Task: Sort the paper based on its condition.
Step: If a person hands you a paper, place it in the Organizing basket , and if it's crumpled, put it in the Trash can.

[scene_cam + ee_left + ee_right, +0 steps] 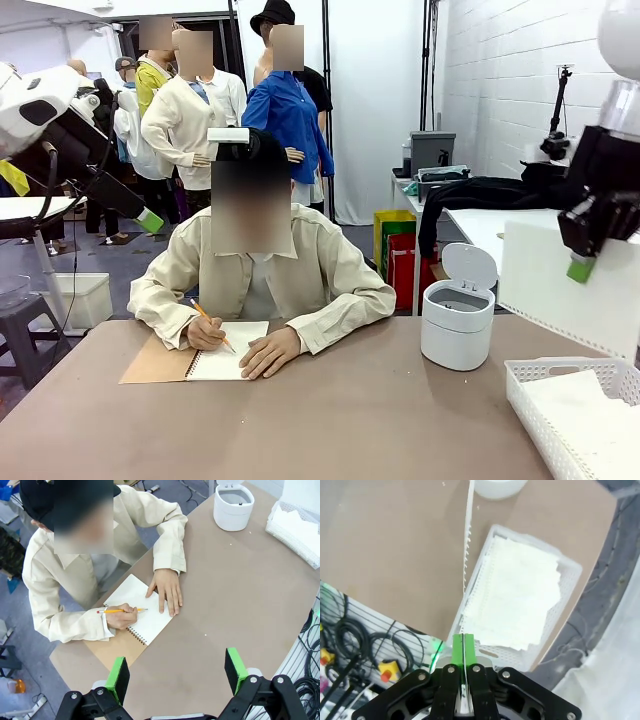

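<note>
Item one: the held sheet of paper (565, 285), thin, plain white, flat, with a perforated torn edge; we see it edge-on in the right wrist view as a narrow white line with a row of small holes. It hangs in the air above the table's right side, over the tray.

Item two: the right gripper (463, 647), black with green pads, clenched flat on that sheet's edge; we see no gap between the pads beyond the paper itself. The arm holds it raised well above the table.

Item three: white lattice plastic tray (570, 567), rectangular, perforated walls, holding a stack of white sheets (515, 597) with ragged, slightly rumpled edges. In the front view we find the tray cut off at the lower right corner.

Item four: the left gripper (175, 672), high over the table, jaws spread wide, nothing between them.

Item five: matte brown table (350, 420), smooth.

Item six: small white cylindrical bin (457, 320), glossy plastic, its round lid tipped up.

Item seven: spiral-bound notebook (140, 611), brown cover opened out flat, white page up. A person's hand (122, 617) holds a yellow pencil (120, 610) on it; the other hand (166, 590) lies flat on the page.
</note>
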### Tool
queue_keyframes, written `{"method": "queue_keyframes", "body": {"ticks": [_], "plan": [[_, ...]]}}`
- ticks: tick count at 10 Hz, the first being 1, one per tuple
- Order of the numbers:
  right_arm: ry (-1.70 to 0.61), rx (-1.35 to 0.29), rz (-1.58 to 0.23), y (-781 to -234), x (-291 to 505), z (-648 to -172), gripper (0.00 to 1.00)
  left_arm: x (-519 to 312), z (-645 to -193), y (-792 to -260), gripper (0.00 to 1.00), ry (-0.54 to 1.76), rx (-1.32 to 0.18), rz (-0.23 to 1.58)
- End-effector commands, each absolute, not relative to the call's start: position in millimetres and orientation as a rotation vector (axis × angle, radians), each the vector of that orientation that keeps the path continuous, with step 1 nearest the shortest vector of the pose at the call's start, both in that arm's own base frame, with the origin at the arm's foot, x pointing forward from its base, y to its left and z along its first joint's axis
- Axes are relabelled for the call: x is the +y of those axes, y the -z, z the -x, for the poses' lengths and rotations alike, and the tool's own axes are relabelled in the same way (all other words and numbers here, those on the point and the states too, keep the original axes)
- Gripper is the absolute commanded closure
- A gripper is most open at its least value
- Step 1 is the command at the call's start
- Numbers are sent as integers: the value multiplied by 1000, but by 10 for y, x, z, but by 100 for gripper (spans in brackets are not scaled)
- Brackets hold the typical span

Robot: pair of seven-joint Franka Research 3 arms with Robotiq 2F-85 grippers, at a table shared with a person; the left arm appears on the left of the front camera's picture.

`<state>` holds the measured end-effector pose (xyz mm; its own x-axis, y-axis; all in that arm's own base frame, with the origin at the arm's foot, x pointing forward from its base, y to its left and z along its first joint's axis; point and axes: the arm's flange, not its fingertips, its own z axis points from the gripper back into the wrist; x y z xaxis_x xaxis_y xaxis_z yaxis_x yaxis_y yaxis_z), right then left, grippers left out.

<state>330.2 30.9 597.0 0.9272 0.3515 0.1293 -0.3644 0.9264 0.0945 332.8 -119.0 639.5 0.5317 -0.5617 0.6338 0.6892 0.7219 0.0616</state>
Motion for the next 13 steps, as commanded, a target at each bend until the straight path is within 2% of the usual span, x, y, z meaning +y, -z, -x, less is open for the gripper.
{"method": "queue_keyframes", "body": {"ticks": [1,3,7,9,10,11,13], "plan": [[-260,-127,-107,-5662,223,-3084,100,-1182,-3330,-6392,0,750,-677,215],[-165,-156,-50,-5359,95,-3006,100,-1182,-3330,-6392,0,750,-677,215],[-75,-73,-106,-4694,-103,-2994,100,-1182,-3330,-6392,0,750,-677,215],[-55,-83,-148,-4437,-116,-2964,100,-1182,-3330,-6392,0,750,-677,215],[-64,-86,-162,-4390,-121,-2956,100,-1182,-3330,-6392,0,750,-677,215],[-82,-61,-120,-4805,-154,-3155,100,-1182,-3330,-6392,0,750,-677,215],[-82,-61,-120,-4805,-154,-3155,100,-1182,-3330,-6392,0,750,-677,215]]}}
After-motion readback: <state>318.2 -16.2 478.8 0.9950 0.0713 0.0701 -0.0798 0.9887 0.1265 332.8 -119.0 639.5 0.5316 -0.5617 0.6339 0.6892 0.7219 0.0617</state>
